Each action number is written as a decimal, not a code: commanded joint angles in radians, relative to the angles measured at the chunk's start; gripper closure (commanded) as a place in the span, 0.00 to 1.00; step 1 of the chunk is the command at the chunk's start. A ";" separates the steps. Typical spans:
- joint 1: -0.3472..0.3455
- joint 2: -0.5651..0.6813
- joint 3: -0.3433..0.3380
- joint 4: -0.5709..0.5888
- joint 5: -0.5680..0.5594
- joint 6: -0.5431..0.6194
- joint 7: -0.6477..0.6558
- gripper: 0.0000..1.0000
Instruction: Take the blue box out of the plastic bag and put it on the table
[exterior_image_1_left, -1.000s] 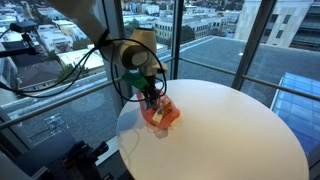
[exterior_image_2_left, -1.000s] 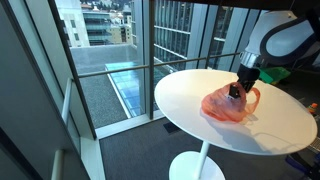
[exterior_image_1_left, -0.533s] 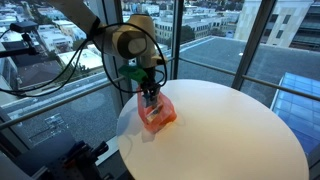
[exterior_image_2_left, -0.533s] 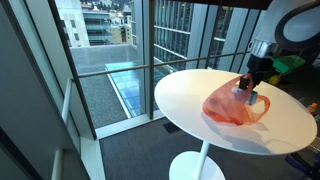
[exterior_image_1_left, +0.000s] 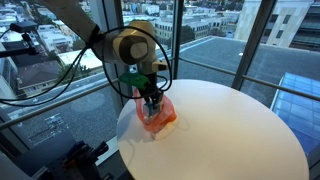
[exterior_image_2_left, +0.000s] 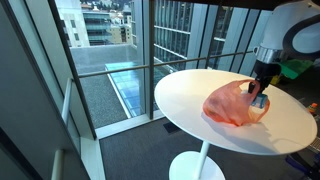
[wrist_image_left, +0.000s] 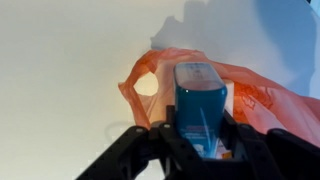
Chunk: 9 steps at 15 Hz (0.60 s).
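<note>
My gripper (wrist_image_left: 200, 140) is shut on the blue box (wrist_image_left: 199, 100), holding it upright between its black fingers. The box hangs in the open mouth of the orange plastic bag (wrist_image_left: 262, 100), which lies crumpled on the round white table (wrist_image_left: 70, 70). In both exterior views the gripper (exterior_image_1_left: 150, 100) (exterior_image_2_left: 259, 88) hovers over the bag (exterior_image_1_left: 157, 116) (exterior_image_2_left: 232, 103) near the table's edge. The box shows as a small blue patch in an exterior view (exterior_image_2_left: 259, 97). The bag's handle loop (wrist_image_left: 143, 85) lies open beside the box.
The table (exterior_image_1_left: 230, 130) stands beside large windows with a metal railing (exterior_image_2_left: 130, 68). Black cables (exterior_image_1_left: 60, 75) hang from the arm. A green object (exterior_image_2_left: 296, 68) sits behind the arm at the far side.
The gripper has risen and the blue box has come up partly out of the bag. The bag has stretched upward and shifted slightly around it.
</note>
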 joint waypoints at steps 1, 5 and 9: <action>-0.012 -0.017 -0.017 -0.020 -0.059 -0.023 0.031 0.82; -0.031 -0.053 -0.035 -0.038 -0.067 -0.020 0.017 0.82; -0.060 -0.101 -0.045 -0.052 0.011 0.019 -0.050 0.82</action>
